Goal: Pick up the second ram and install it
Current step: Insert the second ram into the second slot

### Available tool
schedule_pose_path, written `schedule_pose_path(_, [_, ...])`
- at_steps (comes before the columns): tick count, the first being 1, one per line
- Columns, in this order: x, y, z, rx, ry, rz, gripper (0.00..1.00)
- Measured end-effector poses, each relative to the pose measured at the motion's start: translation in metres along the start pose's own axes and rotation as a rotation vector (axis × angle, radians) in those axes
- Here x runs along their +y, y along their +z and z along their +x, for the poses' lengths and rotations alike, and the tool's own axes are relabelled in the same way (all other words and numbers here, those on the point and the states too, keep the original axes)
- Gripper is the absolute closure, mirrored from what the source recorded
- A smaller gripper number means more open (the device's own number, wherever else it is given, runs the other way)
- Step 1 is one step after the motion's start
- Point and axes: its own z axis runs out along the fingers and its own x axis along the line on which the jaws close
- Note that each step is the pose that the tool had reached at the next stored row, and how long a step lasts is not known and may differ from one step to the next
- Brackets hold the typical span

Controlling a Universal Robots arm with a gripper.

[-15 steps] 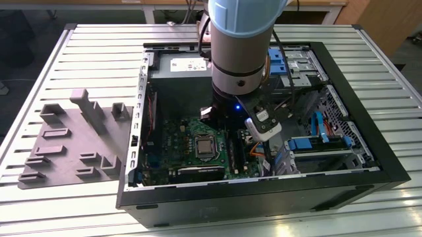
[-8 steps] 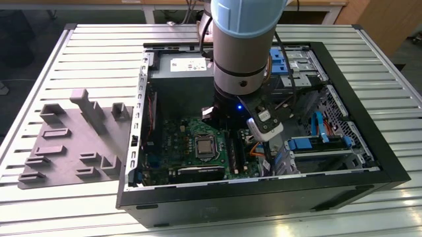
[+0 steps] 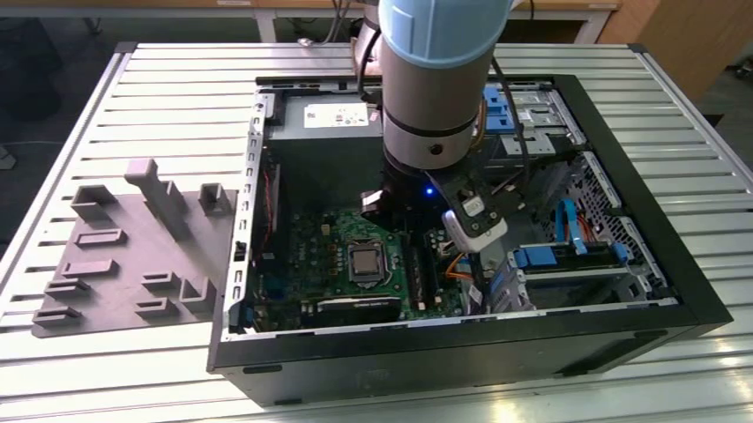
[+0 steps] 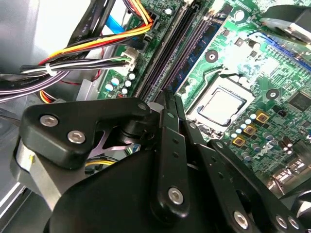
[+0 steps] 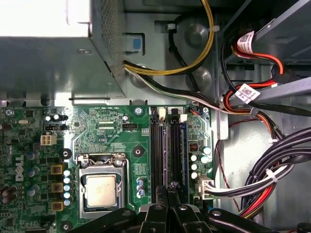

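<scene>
Gripper (image 4: pixel 171 104): fingers drawn together over the motherboard's memory slots (image 5: pixel 167 155), inside the open computer case (image 3: pixel 659 264). Nothing visibly clamped between them. Second ram (image 5: pixel 176 153): apparently seated in a slot just beyond the fingertips, beside the processor socket (image 5: pixel 101 188).

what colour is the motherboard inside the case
Green, seen best in the first wrist view: the motherboard is a green board with black memory slots.
</scene>
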Motion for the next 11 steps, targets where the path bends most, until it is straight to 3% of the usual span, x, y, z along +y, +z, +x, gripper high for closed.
schedule_pose_path(11, [0.0003, 0.0022, -0.0006, 0.0007, -0.011, -0.0038, 0.88])
